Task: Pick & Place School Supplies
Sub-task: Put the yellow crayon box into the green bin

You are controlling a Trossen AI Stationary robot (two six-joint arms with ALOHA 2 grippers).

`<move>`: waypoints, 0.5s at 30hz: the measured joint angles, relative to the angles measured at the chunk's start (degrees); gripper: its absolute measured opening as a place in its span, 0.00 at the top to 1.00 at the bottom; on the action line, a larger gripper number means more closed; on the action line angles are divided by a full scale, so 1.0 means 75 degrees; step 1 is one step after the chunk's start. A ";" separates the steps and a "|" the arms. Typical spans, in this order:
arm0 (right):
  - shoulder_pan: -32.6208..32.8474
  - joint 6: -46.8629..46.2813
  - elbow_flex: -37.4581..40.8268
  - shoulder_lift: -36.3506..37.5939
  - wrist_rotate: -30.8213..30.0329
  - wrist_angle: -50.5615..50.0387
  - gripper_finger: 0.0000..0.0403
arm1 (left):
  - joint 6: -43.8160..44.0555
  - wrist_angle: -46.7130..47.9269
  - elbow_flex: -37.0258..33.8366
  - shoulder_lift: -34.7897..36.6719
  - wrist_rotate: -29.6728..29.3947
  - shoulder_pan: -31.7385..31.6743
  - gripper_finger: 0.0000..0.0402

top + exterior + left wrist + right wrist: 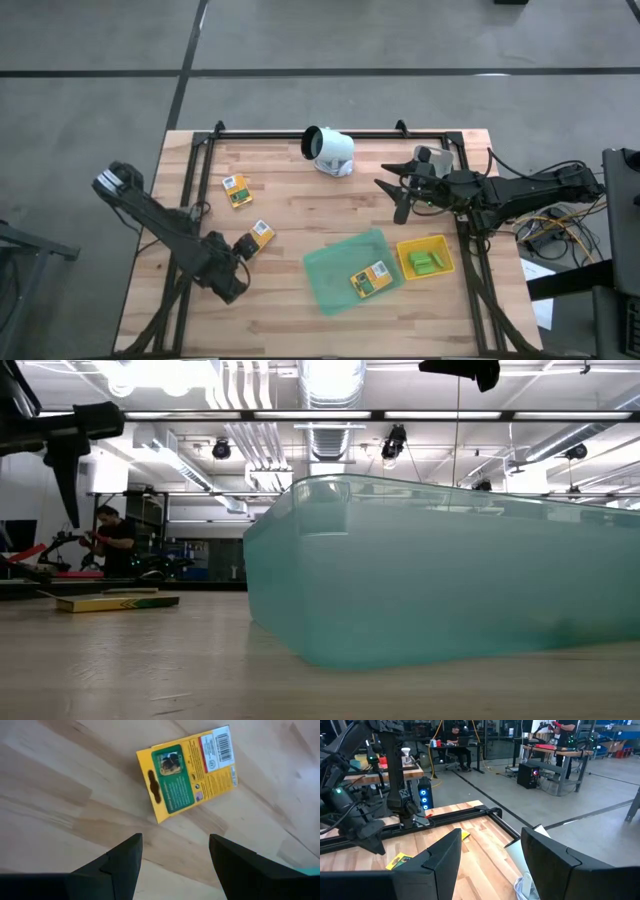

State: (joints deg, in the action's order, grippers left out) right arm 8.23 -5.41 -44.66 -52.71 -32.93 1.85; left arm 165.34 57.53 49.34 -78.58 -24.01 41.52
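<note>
Yellow-and-green packets: one (237, 189) at ten o'clock on the tabletop (290, 215), one (261, 234) just ahead of the spread, empty left claw (243, 247), one (371, 279) in the green tray (330, 262). Right claw (392, 197) held spread at two o'clock, empty.

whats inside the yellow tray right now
The yellow tray holds light-green blocks, huddled together. How many there are can't be told, and whatever lies beneath them is covered.
</note>
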 joint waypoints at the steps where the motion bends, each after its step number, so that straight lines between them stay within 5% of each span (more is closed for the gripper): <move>1: 0.0000 0.0000 0.0000 0.0000 0.0000 0.0000 0.50 | 0.0043 -0.0013 0.0000 -0.0032 0.0006 0.0021 0.41; 15: 0.0000 -0.0003 0.0000 0.0000 0.0001 0.0000 0.50 | 0.0542 -0.0046 -0.0166 -0.1074 -0.0087 0.0145 0.41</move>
State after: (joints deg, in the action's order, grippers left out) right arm 8.23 -5.43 -44.66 -52.71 -32.93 1.85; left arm 169.41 57.18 48.10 -86.64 -24.66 42.61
